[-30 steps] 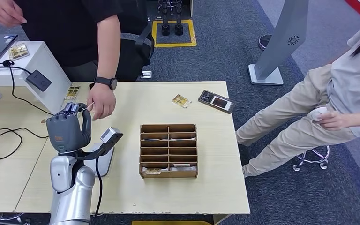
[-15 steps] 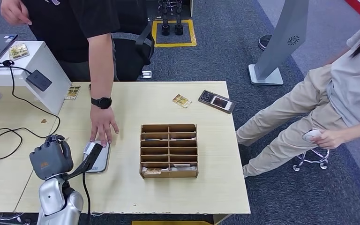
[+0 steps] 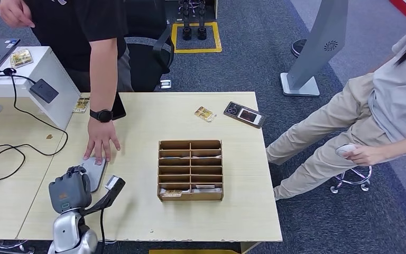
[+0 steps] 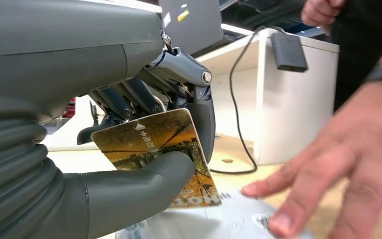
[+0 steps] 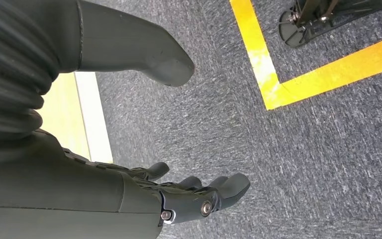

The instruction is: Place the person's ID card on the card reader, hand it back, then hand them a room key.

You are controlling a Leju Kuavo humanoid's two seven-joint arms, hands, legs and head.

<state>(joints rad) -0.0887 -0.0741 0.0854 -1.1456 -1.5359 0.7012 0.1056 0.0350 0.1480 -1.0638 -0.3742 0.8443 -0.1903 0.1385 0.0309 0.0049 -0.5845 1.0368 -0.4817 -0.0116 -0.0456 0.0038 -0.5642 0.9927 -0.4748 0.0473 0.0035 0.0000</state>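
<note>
Card (image 4: 154,149) pinched in the left hand (image 4: 129,144): upside-down letters "HOT…" along one edge; an arrow with small, illegible characters near the opposite edge.

The left hand (image 3: 70,191) sits at seven o'clock, thumb and fingers pinching an ID card (image 4: 156,149). The right hand (image 5: 129,149) hangs with fingers loosely apart, holding nothing.

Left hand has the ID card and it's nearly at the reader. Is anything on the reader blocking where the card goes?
Yes. The person's hand rests on the far end of the card reader, fingers spread over it. The left hand holds the ID card at the near end, just above the reader's surface.
</note>
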